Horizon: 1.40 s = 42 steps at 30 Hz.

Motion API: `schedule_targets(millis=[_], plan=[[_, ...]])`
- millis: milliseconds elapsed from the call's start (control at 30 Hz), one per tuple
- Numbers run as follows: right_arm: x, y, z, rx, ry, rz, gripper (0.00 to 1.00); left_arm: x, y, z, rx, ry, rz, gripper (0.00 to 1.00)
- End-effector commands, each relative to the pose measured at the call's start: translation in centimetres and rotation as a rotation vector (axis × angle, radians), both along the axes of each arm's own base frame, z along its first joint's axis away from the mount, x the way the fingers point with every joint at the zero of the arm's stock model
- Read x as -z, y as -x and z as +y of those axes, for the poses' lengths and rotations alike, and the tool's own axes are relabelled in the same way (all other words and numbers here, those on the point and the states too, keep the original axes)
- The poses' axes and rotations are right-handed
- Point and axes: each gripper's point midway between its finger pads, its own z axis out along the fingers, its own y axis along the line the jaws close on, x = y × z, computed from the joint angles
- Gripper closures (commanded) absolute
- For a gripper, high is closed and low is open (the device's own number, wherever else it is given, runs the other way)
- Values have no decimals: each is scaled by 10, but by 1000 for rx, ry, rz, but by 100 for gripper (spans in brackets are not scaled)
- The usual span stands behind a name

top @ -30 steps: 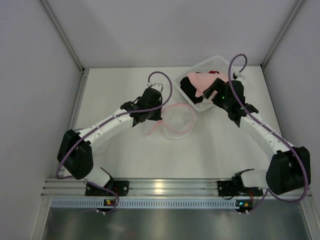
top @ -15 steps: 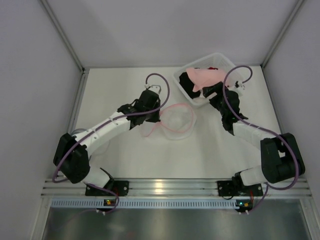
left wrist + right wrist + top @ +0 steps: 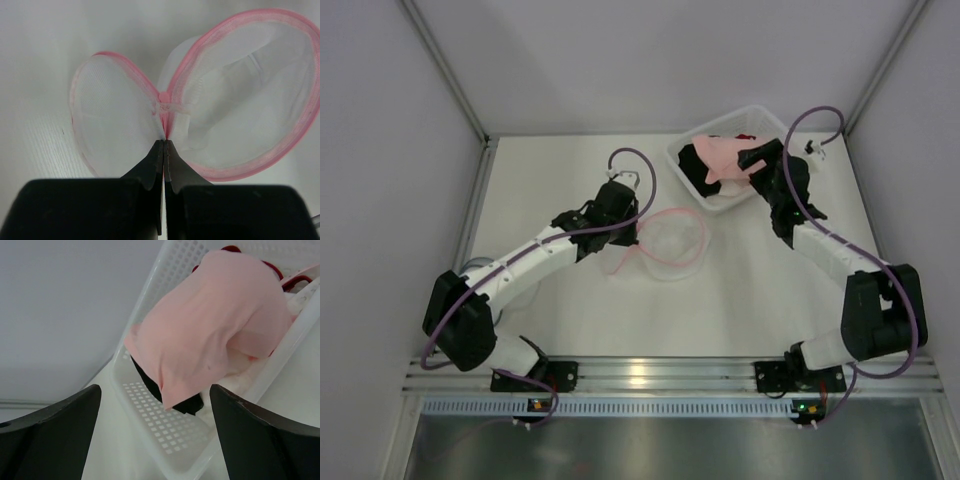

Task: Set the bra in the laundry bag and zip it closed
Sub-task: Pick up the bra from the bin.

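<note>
- The left gripper has its black jaws pressed together, pinching the seam where the two halves of the round white mesh laundry bag with pink trim meet
- That bag lies spread open like a clamshell near the middle of the white table
- The right gripper holds nothing, its jaws spread wide just in front of the white perforated plastic basket
- The pale pink fabric bra lies in that basket at the table's far right, draped over a black garment
</note>
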Motion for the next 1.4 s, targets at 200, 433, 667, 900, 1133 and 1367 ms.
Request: schedule_targets(millis=[200,433,667,900,1133,1367], plan=[[-9,-30,-28,83,-64,56,10,-20,-12,-3,-13,40,-77,100],[14,-32,-27,119,-154,103,11,-18,-13,1,-28,31,-79,100],[17,-49,-30,147,-182,31,11,-18,-12,5,-30,16,-90,100],[14,-73,-30,175,-196,13,16,-25,-12,11,-44,12,-115,100],[-22,-74,-42,207,-121,-73,72,-17,-8,11,-44,13,-93,100],[-86,-73,-33,107,11,-174,100,-12,-8,5,-20,13,-74,97]])
